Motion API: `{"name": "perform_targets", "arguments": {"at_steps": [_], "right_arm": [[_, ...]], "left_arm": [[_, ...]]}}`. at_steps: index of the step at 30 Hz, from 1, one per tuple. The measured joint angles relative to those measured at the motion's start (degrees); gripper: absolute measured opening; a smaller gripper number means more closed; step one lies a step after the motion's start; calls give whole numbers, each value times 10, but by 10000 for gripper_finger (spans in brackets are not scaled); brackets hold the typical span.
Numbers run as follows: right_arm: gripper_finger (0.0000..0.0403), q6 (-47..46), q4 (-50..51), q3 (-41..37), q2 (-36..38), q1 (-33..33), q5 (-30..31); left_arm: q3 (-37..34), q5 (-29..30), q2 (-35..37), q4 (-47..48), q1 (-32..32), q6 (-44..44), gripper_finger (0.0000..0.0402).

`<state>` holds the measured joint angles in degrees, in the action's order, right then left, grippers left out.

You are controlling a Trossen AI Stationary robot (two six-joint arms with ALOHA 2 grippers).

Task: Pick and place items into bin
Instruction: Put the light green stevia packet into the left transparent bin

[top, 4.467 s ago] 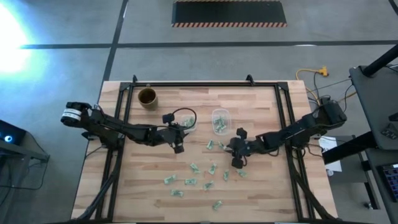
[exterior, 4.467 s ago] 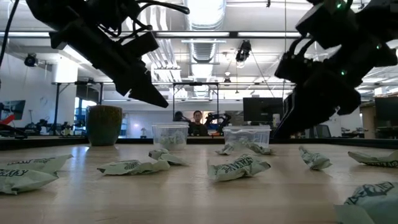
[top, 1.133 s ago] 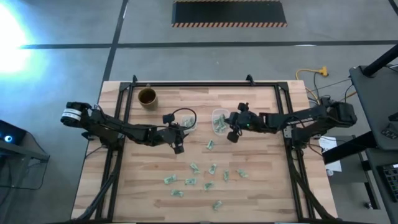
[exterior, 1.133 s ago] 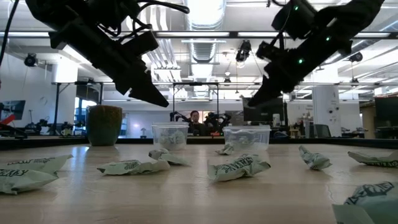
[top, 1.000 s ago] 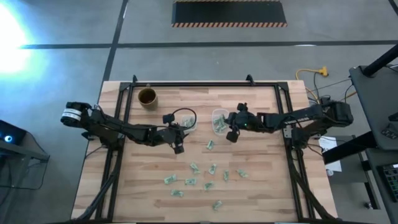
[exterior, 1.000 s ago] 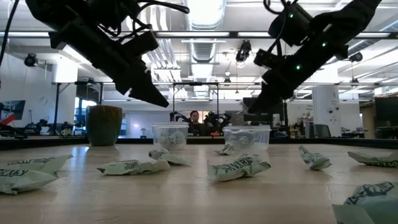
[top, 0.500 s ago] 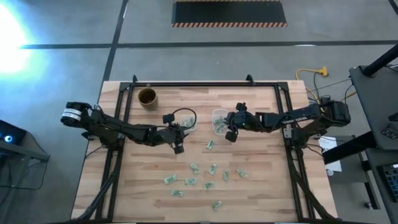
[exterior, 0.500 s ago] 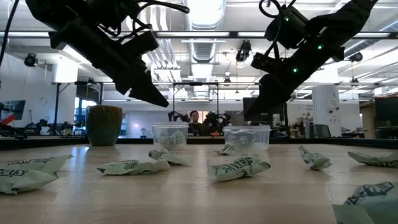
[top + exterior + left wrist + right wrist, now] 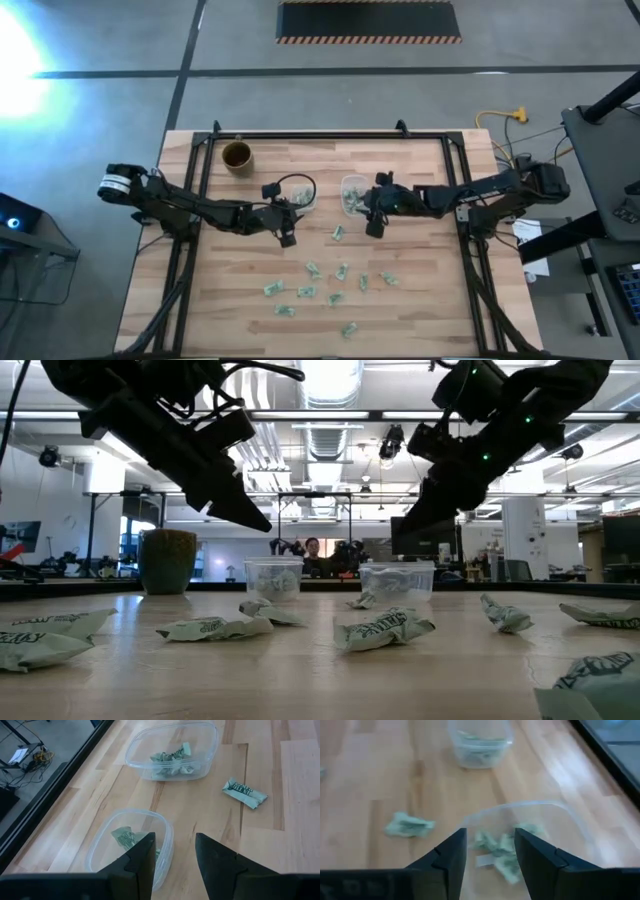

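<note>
Small green-and-white wrappers lie scattered on the wooden table, among them one [image 9: 338,233] between the arms and several [image 9: 333,298] nearer the near edge. Two clear tubs stand side by side: the left tub [image 9: 303,200] and the right tub [image 9: 352,195], each with wrappers inside. My left gripper [image 9: 175,840] hovers open and empty over the near rim of the left tub [image 9: 131,847]. My right gripper [image 9: 490,835] hangs open and empty above the right tub [image 9: 520,840], whose wrappers [image 9: 500,852] show between the fingers. Both grippers are well above the table in the low view.
A brown round cup [image 9: 237,156] stands near the far left corner. One loose wrapper [image 9: 245,793] lies just near of the tubs. A black frame rail runs along the table's far edge and sides. Bare wood lies left of the wrapper cluster and along the right side.
The right gripper has moved toward the table's far edge and risen, coming high over the right tub. The left arm has kept still, one wrapper near the right tub has gone from the table, and the others have not moved.
</note>
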<state>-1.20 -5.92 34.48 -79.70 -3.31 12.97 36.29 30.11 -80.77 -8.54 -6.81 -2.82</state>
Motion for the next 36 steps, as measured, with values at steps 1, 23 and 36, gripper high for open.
{"name": "perform_targets", "arguments": {"at_steps": [1, 23, 36], "right_arm": [[155, -1, 7, 0, 3, 7, -7], [121, -79, 130, -2, 55, 191, -12], [107, -78, 129, -14, 55, 210, -11]], "left_arm": [[0, 0, 0, 0, 0, 0, 123], [1, -193, 0, 7, -49, -19, 123], [14, -192, -38, -32, -119, -10, 123]]}}
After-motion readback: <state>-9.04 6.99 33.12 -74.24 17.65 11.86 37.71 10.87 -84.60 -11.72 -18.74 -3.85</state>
